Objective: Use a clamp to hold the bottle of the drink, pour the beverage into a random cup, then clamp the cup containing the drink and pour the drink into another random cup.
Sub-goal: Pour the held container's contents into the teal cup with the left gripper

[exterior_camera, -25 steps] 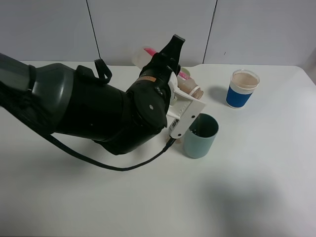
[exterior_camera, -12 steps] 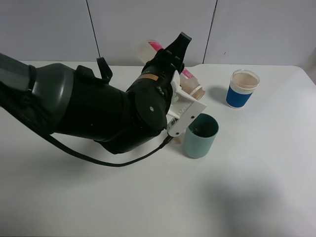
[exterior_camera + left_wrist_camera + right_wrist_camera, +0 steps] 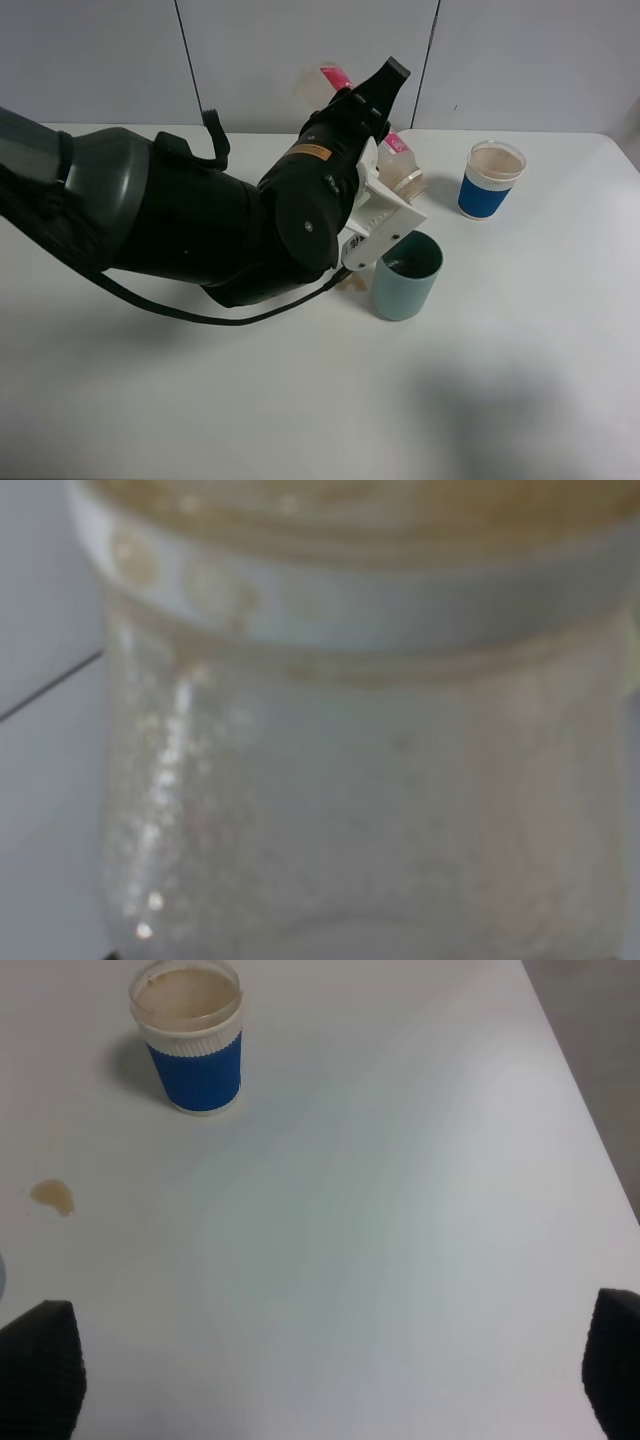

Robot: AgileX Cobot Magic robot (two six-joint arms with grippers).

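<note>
The high camera stands off the arms and looks steeply down across the worktop (image 3: 520,400) toward the grey wall panels (image 3: 300,50) behind it, far enough back to take in much of the left arm (image 3: 200,230). The left wrist camera sits hard against the bottle (image 3: 360,780), whose blurred body fills its frame; the high view shows that bottle (image 3: 404,165) from afar. The right wrist camera looks down from well above the worktop (image 3: 380,1210); its blue cup (image 3: 188,1045) is the blue cup (image 3: 494,180) at the right of the high view
</note>
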